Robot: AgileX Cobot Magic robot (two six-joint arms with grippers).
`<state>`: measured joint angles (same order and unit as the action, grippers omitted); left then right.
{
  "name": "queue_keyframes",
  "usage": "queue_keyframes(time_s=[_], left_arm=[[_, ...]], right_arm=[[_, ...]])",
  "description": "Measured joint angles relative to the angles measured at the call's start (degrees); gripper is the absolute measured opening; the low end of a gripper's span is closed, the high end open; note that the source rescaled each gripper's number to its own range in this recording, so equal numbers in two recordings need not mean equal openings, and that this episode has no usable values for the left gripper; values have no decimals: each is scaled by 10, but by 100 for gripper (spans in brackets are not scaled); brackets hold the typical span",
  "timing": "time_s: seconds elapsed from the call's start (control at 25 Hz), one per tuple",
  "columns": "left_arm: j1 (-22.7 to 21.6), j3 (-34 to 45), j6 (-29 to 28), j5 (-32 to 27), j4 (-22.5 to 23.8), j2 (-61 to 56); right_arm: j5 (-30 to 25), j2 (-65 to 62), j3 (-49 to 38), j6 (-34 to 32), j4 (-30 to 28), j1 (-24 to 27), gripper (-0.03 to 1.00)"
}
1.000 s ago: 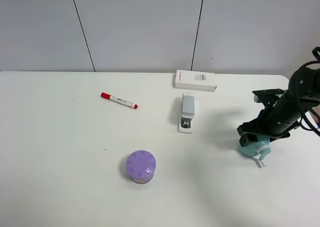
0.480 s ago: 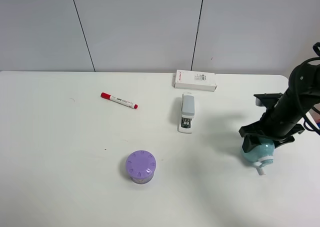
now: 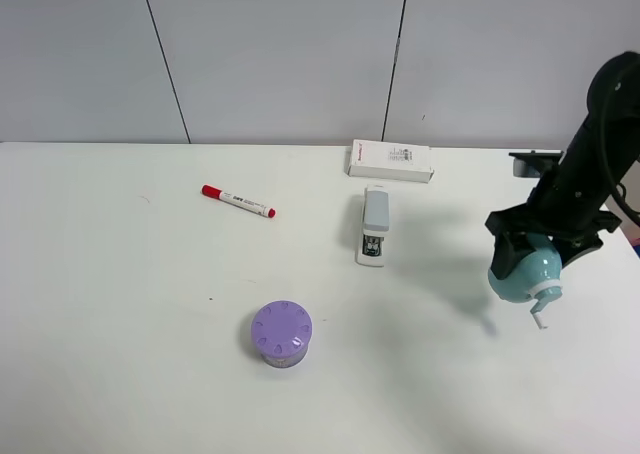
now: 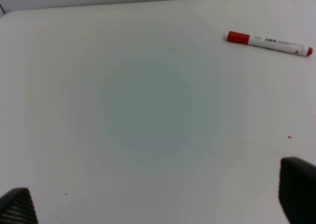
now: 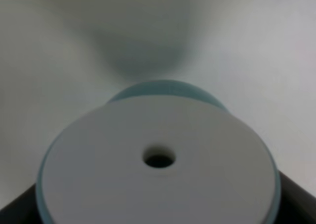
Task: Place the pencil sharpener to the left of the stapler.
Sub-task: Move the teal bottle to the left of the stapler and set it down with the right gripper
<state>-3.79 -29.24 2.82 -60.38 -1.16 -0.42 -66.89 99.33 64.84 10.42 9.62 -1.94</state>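
1. White flat worktop [image 3: 120, 354]: carries every loose item listed below; grey panelled wall behind.

2. Black jointed right arm [image 3: 590, 164]: reaches down from the right edge of the high view.

3. Right hand [image 3: 545, 236]: closed around the upper body of item 5. In the right wrist view dark finger pads [image 5: 12, 209] show at either side of that item.

4. Left hand [image 4: 158, 204]: seen in its own wrist view only. Two black fingertips [image 4: 298, 194] stand wide apart over bare worktop, with nothing between them.

5. Teal barrel-shaped plastic pencil sharpener [image 3: 522, 272]: held by the right hand, white ring and small white crank [image 3: 541, 314] pointing down. It appears to hang clear of the worktop, going by the shadow cast apart from it, though contact cannot be ruled out. It sits to the right of item 8, well apart. The right wrist view shows its white round end face with a centre hole [image 5: 158, 169].

6. Flat white rectangular box [image 3: 391, 160]: at the far edge, near the rear end of item 8.

7. Purple round ridged-top container [image 3: 281, 334]: upright, nearer the front, left of centre.

8. Small stapler with grey top and white base [image 3: 374, 224]: lying lengthwise, metal front towards the camera.

9. Red-capped white marker pen [image 3: 238, 201]: lying flat left of the stapler, well apart; also in the left wrist view [image 4: 269, 44].
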Motion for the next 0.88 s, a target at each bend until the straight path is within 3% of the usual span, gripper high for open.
queue_keyframes(time_s=[0.4, 0.88], left_arm=[[0, 0, 0, 0, 0, 0], [0, 0, 0, 0, 0, 0]], right_arm=[[-23, 30, 222, -39, 9, -88, 1], [-30, 224, 482, -136, 39, -216, 1]])
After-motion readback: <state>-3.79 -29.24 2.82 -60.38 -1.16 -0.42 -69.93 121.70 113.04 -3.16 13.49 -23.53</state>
